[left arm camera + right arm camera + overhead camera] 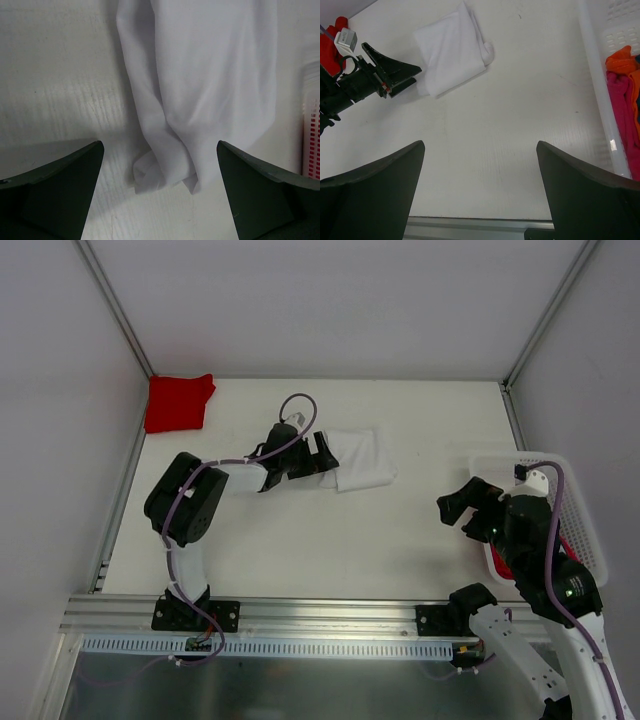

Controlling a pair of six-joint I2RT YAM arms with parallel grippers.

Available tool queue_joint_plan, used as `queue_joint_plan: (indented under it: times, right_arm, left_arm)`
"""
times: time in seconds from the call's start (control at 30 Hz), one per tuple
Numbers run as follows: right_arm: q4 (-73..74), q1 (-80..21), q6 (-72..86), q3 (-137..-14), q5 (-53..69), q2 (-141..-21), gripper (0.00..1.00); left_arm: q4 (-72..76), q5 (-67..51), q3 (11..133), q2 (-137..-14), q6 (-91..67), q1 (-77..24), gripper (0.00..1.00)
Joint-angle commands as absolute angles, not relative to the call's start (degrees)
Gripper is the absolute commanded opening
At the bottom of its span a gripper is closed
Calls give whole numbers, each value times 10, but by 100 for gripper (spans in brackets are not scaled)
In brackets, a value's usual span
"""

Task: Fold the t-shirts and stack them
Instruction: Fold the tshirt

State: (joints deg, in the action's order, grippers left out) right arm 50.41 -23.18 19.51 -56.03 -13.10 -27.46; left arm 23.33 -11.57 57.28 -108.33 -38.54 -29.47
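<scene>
T-shirts sit at three spots on the white table (300,540). The folded plain red cotton tee (180,403) lies in the far-left corner. The folded plain white tee (360,458) lies mid-table, with the left arm's jaws apart just beside its left edge. Its loose corner flap (150,172) is the risk: pinching one layer would likely pull the fold open. At right, the right arm's jaws hang apart and empty near the white plastic mesh basket (601,85). Its bunched orange cloth (622,59) and pink cloth (620,105) could lift out tangled.
</scene>
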Motion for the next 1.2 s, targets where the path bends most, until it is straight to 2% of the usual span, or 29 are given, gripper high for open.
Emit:
queue_joint_plan:
  times: [0.0, 0.5, 0.73, 0.87, 0.9, 0.97, 1.0, 1.03, 1.1, 1.17]
  right_arm:
    - [506, -235, 202, -556, -141, -266, 99]
    - [515, -236, 192, -555, -160, -264, 99]
    - [522, -235, 191, -555, -169, -258, 99]
    - [536, -235, 189, -564, -182, -250, 99]
    - [542, -236, 188, -569, -184, -248, 99]
    - [550, -236, 186, -571, -191, -242, 99]
    - [554, -236, 187, -575, -193, -239, 100]
    - [555, -235, 187, -576, -196, -237, 99]
    - [558, -235, 188, -577, -199, -231, 100]
    - [560, -235, 191, -576, -197, -228, 99]
  left_arm:
    - [250, -132, 601, -1106, -399, -305, 99]
    - [260, -157, 700, -1210, -452, -348, 99]
    - [330, -178, 736, -1282, -533, -385, 98]
    - [369, -185, 749, -1326, -570, -397, 84]
    - [375, -190, 758, -1333, -576, -399, 70]
    - [378, -203, 771, -1351, -580, -400, 53]
    - [377, -205, 773, -1356, -581, -400, 33]
    - [377, -207, 775, -1363, -582, -400, 22]
    - [370, -207, 780, -1368, -579, -401, 8]
    - [371, -210, 780, -1375, -575, -402, 4]
